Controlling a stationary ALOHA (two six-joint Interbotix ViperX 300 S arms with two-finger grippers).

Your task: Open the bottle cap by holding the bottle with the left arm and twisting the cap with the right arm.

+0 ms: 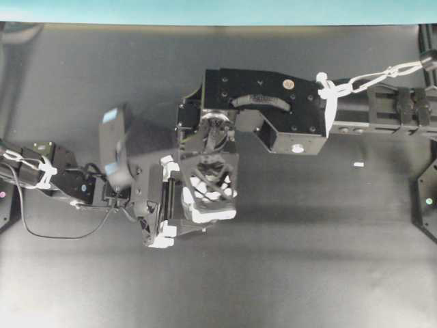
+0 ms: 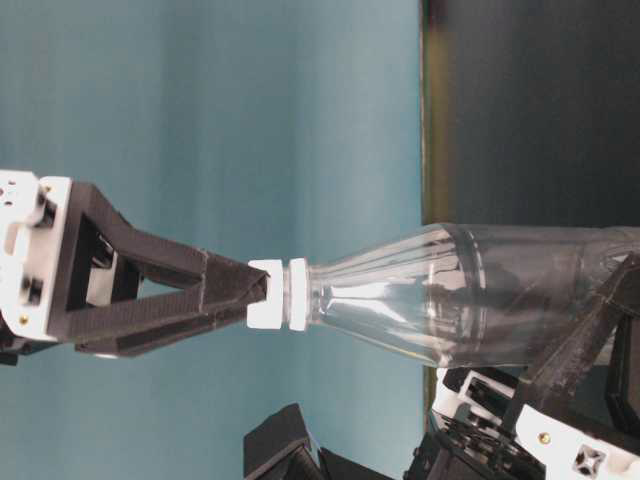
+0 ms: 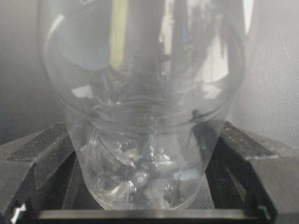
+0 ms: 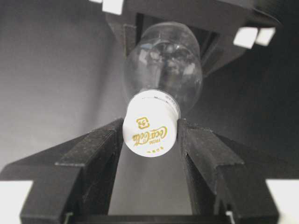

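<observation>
Left gripper (image 3: 140, 205) was clamped on the bottle (image 3: 140, 116) low on its round body, black fingers (image 3: 42, 158) pressed on either side, visible in the left wrist view. Likely reason for the low hold: it pins the base so the body can't spin while leaving the neck free. In the overhead view the left arm (image 1: 48, 174) came in from the left edge, looping cable under it, and met the right arm (image 1: 273, 113) near table centre; the bottle itself was hidden there under the right arm's hand.

Right gripper (image 4: 150, 135) was closed on the bottle cap (image 4: 150, 130), one black finger touching each side of it, gold logo on the cap top facing the wrist camera. Gripping from straight above puts the wrist's roll in line with the cap's thread, so a turn should unscrew it rather than tip the bottle.

Orientation: bottle stood upright on the dark table (image 1: 328, 260), long axis vertical, cap end up toward the right gripper, base down between the left fingers. The table-level view is rotated sideways, so there the bottle (image 2: 450, 300) ran across the picture with cap (image 2: 278, 294) left, and leaned slightly. Cap still sat on the neck, a narrow gap visible between it and the white ring.

A small white scrap (image 1: 358, 165) lay well apart on the right.
</observation>
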